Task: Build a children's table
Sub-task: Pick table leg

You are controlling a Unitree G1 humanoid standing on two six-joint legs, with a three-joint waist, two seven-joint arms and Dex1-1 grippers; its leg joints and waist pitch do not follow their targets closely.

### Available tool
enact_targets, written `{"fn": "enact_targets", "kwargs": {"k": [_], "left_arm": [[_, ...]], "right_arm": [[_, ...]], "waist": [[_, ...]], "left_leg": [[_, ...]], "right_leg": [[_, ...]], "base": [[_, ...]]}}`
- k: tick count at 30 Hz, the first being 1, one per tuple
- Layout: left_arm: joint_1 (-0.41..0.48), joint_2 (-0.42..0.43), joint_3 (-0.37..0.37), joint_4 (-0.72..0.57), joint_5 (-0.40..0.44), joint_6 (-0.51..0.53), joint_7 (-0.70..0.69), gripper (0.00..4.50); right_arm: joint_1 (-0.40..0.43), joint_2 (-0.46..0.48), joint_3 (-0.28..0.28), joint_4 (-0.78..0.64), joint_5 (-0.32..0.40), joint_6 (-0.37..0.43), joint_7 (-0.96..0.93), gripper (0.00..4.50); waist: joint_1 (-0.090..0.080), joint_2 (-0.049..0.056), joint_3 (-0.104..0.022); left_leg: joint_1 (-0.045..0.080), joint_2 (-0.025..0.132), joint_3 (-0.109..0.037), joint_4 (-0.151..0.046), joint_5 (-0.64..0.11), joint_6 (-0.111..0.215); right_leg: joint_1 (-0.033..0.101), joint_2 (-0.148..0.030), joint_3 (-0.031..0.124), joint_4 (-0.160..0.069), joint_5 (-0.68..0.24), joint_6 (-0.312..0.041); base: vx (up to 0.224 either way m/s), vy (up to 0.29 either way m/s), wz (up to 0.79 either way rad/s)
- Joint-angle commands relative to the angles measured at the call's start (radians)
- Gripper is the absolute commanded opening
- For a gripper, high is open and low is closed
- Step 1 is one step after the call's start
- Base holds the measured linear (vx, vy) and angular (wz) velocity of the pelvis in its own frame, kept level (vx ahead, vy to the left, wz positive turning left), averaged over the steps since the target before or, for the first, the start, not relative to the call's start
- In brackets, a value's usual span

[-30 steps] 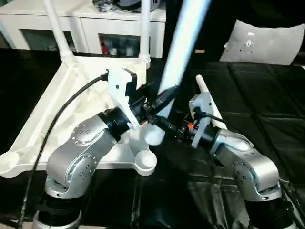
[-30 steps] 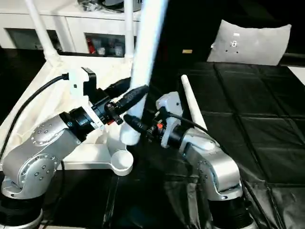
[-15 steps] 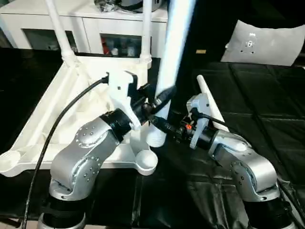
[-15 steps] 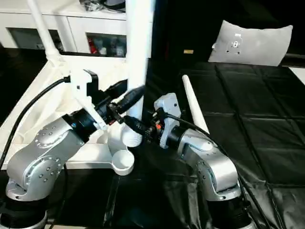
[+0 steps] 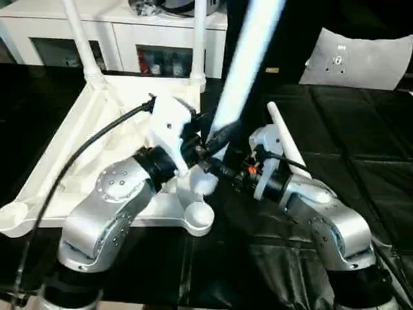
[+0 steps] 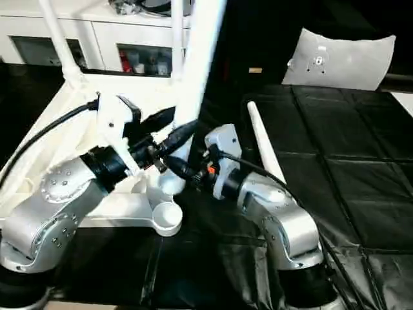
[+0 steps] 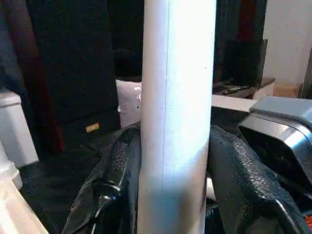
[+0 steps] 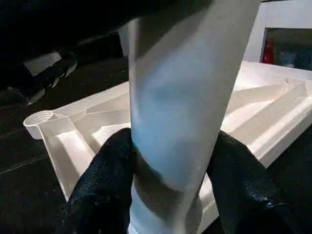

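Note:
The white tabletop (image 5: 77, 139) lies ribbed side up on the left. Two legs stand in its far corner sockets, one at the left (image 5: 80, 42) and one at the right (image 5: 199, 39). A third leg (image 5: 242, 77) leans with its top to the right, its lower end just beyond the near right corner socket (image 5: 197, 216). My left gripper (image 5: 213, 139) and my right gripper (image 5: 216, 169) are both shut on this leg low down, one from each side. The wrist views show the leg (image 7: 178, 122) between black fingers (image 7: 243, 185). Another leg (image 5: 284, 139) lies on the mat.
A white cabinet (image 5: 129, 39) with dark openings runs along the back. A grey cushion (image 5: 361, 58) rests at the back right. Black quilted mat (image 5: 361, 168) covers the work table to the right. The near left corner socket (image 5: 13, 216) stands open.
The held leg stood nearly upright half a second ago; its top has swung back to the right. Both grippers keep their hold on it.

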Motion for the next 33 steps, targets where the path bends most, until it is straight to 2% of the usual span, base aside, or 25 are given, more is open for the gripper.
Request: {"fn": "enact_targets", "kwargs": {"k": [1, 2, 5, 10, 11, 12, 14, 16, 17, 19, 21, 23, 26, 29, 33], "left_arm": [[-0.009, 0.030, -0.014, 0.028, 0.055, 0.004, -0.010, 1.81], [-0.010, 0.051, -0.030, 0.031, 0.074, -0.006, -0.020, 1.81], [-0.003, 0.039, -0.017, 0.040, 0.069, 0.005, -0.002, 1.81], [-0.002, -0.070, 0.112, 0.075, -0.035, 0.091, 0.114, 1.81], [-0.007, -0.083, 0.136, 0.086, -0.045, 0.095, 0.133, 1.81], [-0.015, -0.098, 0.170, 0.101, -0.063, 0.104, 0.159, 1.81], [-0.029, -0.116, 0.222, 0.125, -0.100, 0.118, 0.194, 1.81], [-0.046, -0.122, 0.277, 0.152, -0.133, 0.132, 0.211, 1.81], [-0.050, -0.120, 0.291, 0.159, -0.141, 0.138, 0.211, 1.80], [-0.065, -0.116, 0.326, 0.178, -0.161, 0.156, 0.204, 1.80], [-0.072, -0.114, 0.341, 0.184, -0.179, 0.173, 0.200, 1.80], [-0.089, -0.110, 0.365, 0.197, -0.226, 0.196, 0.186, 1.80], [-0.106, -0.106, 0.380, 0.206, -0.273, 0.217, 0.168, 1.80], [-0.124, -0.107, 0.393, 0.206, -0.317, 0.229, 0.130, 1.80], [-0.149, -0.095, 0.391, 0.181, -0.407, 0.260, 0.017, 1.80]], "right_arm": [[-0.018, 0.001, 0.017, -0.032, 0.015, -0.031, 0.027, 1.86], [-0.018, 0.002, 0.017, -0.030, 0.016, -0.032, 0.027, 1.86], [-0.020, 0.002, 0.017, -0.027, 0.016, -0.035, 0.028, 1.86], [-0.032, 0.007, 0.011, -0.021, 0.005, -0.035, 0.004, 1.86], [-0.035, 0.011, 0.004, -0.022, 0.023, -0.023, 0.011, 1.86], [-0.039, 0.013, -0.004, -0.027, 0.041, -0.011, 0.017, 2.21], [-0.044, 0.016, -0.022, -0.038, 0.079, 0.013, 0.029, 2.56], [-0.055, 0.018, -0.059, -0.046, 0.131, 0.045, 0.036, 2.62], [-0.059, 0.017, -0.073, -0.050, 0.154, 0.060, 0.043, 2.85], [-0.074, 0.007, -0.109, -0.054, 0.209, 0.099, 0.057, 2.92], [-0.081, -0.001, -0.124, -0.054, 0.233, 0.117, 0.067, 3.08], [-0.111, -0.018, -0.171, -0.033, 0.280, 0.159, 0.072, 3.21], [-0.146, -0.040, -0.207, 0.007, 0.301, 0.190, 0.063, 3.44], [-0.173, -0.079, -0.200, 0.044, 0.278, 0.211, 0.074, 3.56], [-0.205, -0.145, -0.167, 0.076, 0.295, 0.262, 0.153, 3.56]], "waist": [[-0.003, -0.004, -0.060], [-0.002, -0.005, -0.060], [-0.003, -0.003, -0.061], [-0.003, -0.008, -0.060], [-0.004, -0.008, -0.060], [-0.003, -0.008, -0.061], [-0.003, -0.010, -0.061], [-0.006, -0.010, -0.061], [-0.010, -0.011, -0.062], [-0.009, -0.005, -0.064], [-0.008, -0.005, -0.065], [-0.003, -0.007, -0.065], [0.005, -0.009, -0.063], [0.008, -0.011, -0.063], [0.010, -0.014, -0.065]], "left_leg": [[0.017, 0.058, -0.012, -0.071, -0.109, -0.030], [0.017, 0.058, -0.012, -0.071, -0.107, -0.029], [0.017, 0.058, -0.011, -0.070, -0.096, -0.033], [0.015, 0.054, -0.009, -0.068, -0.103, -0.036], [0.015, 0.055, -0.008, -0.068, -0.108, -0.035], [0.015, 0.055, -0.009, -0.067, -0.109, -0.031], [0.016, 0.053, -0.009, -0.065, -0.105, -0.025], [0.014, 0.049, -0.011, -0.064, -0.107, -0.013], [0.013, 0.050, -0.012, -0.064, -0.100, -0.009], [0.018, 0.054, -0.013, -0.064, -0.090, -0.009], [0.020, 0.056, -0.012, -0.064, -0.089, -0.014], [0.019, 0.055, -0.012, -0.064, -0.084, -0.013], [0.021, 0.053, -0.010, -0.065, -0.098, -0.025], [0.018, 0.052, -0.008, -0.064, -0.097, -0.034], [0.016, 0.052, -0.007, -0.062, -0.076, -0.025]], "right_leg": [[0.036, -0.081, 0.040, -0.074, -0.015, -0.139], [0.036, -0.082, 0.040, -0.073, -0.009, -0.138], [0.036, -0.082, 0.039, -0.068, 0.017, -0.146], [0.039, -0.084, 0.039, -0.071, 0.005, -0.171], [0.038, -0.083, 0.040, -0.071, -0.001, -0.170], [0.039, -0.083, 0.039, -0.072, -0.007, -0.170], [0.039, -0.082, 0.039, -0.071, -0.002, -0.176], [0.042, -0.079, 0.039, -0.072, -0.009, -0.158], [0.043, -0.082, 0.039, -0.073, -0.011, -0.146], [0.039, -0.080, 0.038, -0.071, 0.001, -0.153], [0.035, -0.078, 0.036, -0.068, 0.018, -0.166], [0.036, -0.079, 0.036, -0.067, 0.034, -0.176], [0.035, -0.081, 0.036, -0.068, -0.002, -0.186], [0.037, -0.083, 0.037, -0.071, -0.012, -0.181], [0.041, -0.084, 0.037, -0.068, 0.009, -0.182]], "base": [[0.000, 0.000, 0.00], [0.000, 0.000, 0.00], [0.000, 0.000, 0.00], [0.000, 0.000, 0.00], [0.000, 0.000, 0.00], [0.000, 0.000, 0.00], [0.000, 0.000, 0.00], [0.000, 0.000, 0.00], [0.000, 0.000, 0.00], [0.000, 0.000, 0.00], [0.000, 0.000, 0.00], [0.000, 0.000, 0.00], [0.000, 0.000, 0.00], [0.000, 0.000, 0.00], [0.000, 0.000, 0.00]]}}
